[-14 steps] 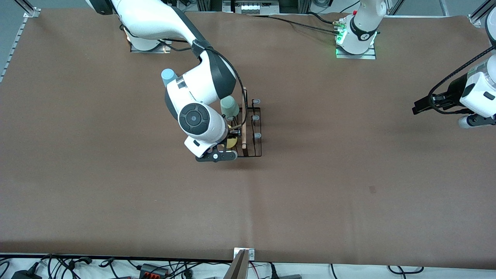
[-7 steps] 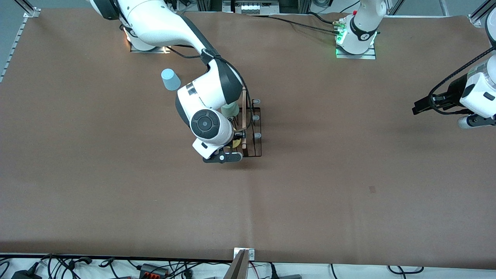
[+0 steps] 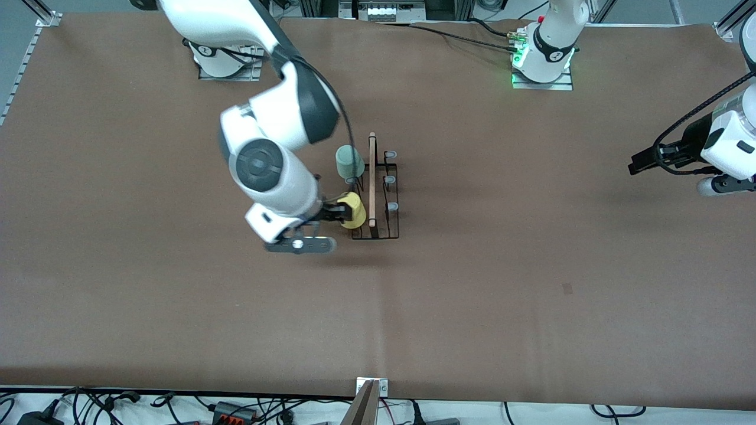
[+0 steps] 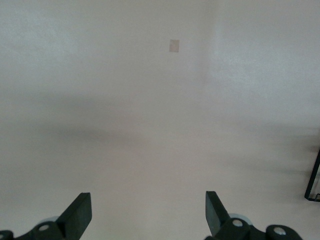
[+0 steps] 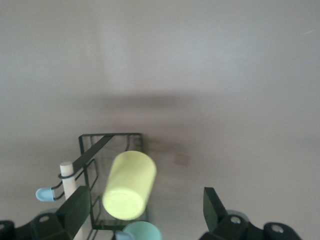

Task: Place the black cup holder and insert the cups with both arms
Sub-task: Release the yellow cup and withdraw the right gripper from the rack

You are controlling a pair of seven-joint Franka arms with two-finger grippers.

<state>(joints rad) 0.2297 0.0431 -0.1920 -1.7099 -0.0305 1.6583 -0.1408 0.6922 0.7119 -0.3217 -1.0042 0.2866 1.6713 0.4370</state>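
black cup holder: i see it standing upright near the middle of the table, wooden rod handle on top; it looks placed already, so my reading is that the work is now cup insertion

yellow cup: mouth down and tilted on a peg at the rack's end nearer the front camera, on the side toward the right arm; in the right wrist view it sits between the spread fingers, touching neither; i judge it seated so it can drain or hang from the peg

grey-green cup: on a peg at the rack's end farther from the front camera, same side as the yellow one

free pegs: three grey-tipped ones on the side toward the left arm carry nothing; the light blue cup i cannot find in any view

right gripper: just beside the yellow cup, fingers apart and holding nothing; the arm reaches from its base, elbow bent, wrist raised high beside the rack; to me this reads as a release pose

left gripper: fingers wide apart, nothing between them, over bare table at its own end; this arm waits
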